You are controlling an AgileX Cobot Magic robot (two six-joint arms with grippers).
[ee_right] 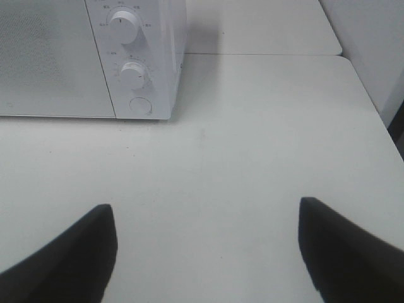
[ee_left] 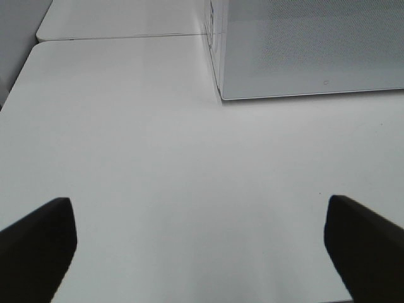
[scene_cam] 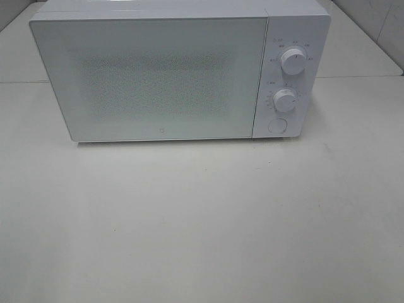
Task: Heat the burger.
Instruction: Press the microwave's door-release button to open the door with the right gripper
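— White table comes first. The left gripper and right gripper hover over it, fingers spread wide and holding nothing.
— And farther back?
— At twelve o'clock stands the white microwave, door shut, with the upper knob and lower knob at the door's three o'clock.
— Where's the burger?
— Cannot tell; no view shows it.

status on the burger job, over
Left end effector open, empty. Right end effector open, empty. Burger not in view. White box-shaped microwave shut.
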